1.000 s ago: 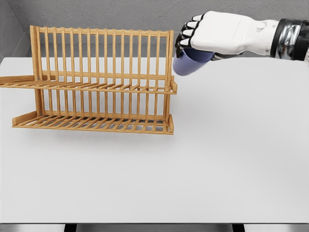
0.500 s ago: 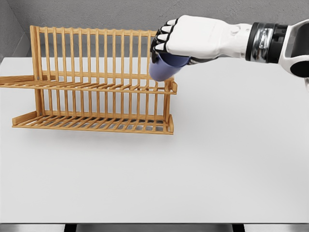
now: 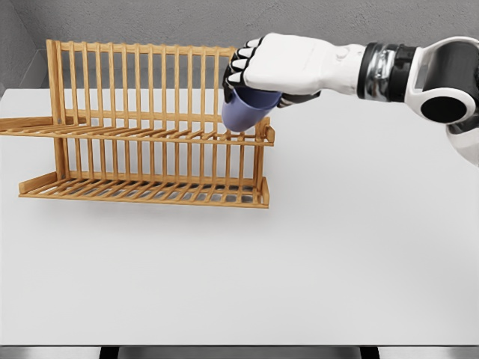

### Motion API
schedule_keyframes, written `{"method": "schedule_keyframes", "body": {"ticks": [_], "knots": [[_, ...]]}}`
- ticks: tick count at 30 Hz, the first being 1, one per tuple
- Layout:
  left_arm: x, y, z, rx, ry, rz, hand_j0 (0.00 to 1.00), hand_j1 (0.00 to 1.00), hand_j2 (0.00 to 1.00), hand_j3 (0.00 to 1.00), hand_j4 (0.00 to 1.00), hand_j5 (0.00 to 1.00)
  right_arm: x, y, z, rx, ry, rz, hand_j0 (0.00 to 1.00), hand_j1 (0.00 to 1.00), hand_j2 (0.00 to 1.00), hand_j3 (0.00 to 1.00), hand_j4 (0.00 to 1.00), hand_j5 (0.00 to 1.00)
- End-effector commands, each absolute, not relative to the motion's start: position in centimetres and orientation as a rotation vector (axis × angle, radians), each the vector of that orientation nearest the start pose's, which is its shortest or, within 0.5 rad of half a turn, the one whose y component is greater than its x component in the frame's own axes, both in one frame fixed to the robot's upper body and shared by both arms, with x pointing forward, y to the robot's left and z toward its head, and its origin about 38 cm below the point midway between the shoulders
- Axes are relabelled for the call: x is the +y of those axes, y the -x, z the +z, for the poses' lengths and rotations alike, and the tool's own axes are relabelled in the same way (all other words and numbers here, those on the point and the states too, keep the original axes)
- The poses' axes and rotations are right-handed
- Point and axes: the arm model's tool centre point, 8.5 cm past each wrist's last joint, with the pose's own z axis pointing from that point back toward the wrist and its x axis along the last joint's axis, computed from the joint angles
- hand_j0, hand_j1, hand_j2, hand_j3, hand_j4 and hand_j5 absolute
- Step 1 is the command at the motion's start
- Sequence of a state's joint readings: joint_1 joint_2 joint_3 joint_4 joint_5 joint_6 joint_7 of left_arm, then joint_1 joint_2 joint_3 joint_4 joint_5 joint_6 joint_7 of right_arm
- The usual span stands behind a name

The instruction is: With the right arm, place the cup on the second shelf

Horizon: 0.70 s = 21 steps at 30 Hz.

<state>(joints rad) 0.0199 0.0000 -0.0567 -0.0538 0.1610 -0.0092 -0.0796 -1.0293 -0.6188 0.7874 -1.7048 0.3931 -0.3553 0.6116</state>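
The right hand [image 3: 281, 63] reaches in from the right side, its fingers [image 3: 238, 66] curled tight around the top of a blue cup [image 3: 245, 112]. The cup hangs below the palm, tilted, its lower end touching or just above the right end of the upper shelf [image 3: 135, 133] of the wooden rack [image 3: 153, 123]; I cannot tell which. The white forearm [image 3: 419, 75] runs back to the right edge, with a dark and silver band at the wrist.

The rack stands on the white table [image 3: 299, 254], toward the back left. It has 2 slatted shelves, the upper one and a lower shelf [image 3: 142, 191] resting near the tabletop, and a tall back of upright bars. Both shelves carry nothing apart from the cup at the top right corner. Behind the table is a grey wall [image 3: 187, 22].
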Motion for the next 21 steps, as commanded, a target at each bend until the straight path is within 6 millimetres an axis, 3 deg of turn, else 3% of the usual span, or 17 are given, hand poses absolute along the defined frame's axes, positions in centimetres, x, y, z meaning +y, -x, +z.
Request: {"method": "schedule_keyframes", "body": {"ticks": [1,5,6,7,21], "knots": [[26.4,-0.72,-26.32,-0.051,-0.003,0.1,1.0,1.0,1.0,1.0,1.0,1.0,-13.53,-43.2,35.06,1.976,-0.631,-2.657,0.6,0.6,0.6,0.6,0.6,0.6],[26.4,-0.72,-26.32,-0.051,-0.003,0.1,1.0,1.0,1.0,1.0,1.0,1.0,-13.34,-43.17,35.13,1.978,-0.627,-2.651,0.64,0.64,0.64,0.64,0.64,0.64],[26.4,-0.72,-26.32,-0.051,-0.003,0.1,1.0,1.0,1.0,1.0,1.0,1.0,-13.4,-43.18,35.13,1.977,-0.629,-2.653,0.93,0.93,0.93,0.93,0.93,0.93],[26.4,-0.72,-26.32,-0.051,-0.003,0.1,1.0,1.0,1.0,1.0,1.0,1.0,-13.35,-43.1,35.16,1.976,-0.628,-2.65,1.0,1.0,1.0,1.0,1.0,1.0],[26.4,-0.72,-26.32,-0.051,-0.003,0.1,1.0,1.0,1.0,1.0,1.0,1.0,-13.05,-42.89,34.87,1.962,-0.609,-2.651,1.0,1.0,1.0,1.0,1.0,1.0]]}}
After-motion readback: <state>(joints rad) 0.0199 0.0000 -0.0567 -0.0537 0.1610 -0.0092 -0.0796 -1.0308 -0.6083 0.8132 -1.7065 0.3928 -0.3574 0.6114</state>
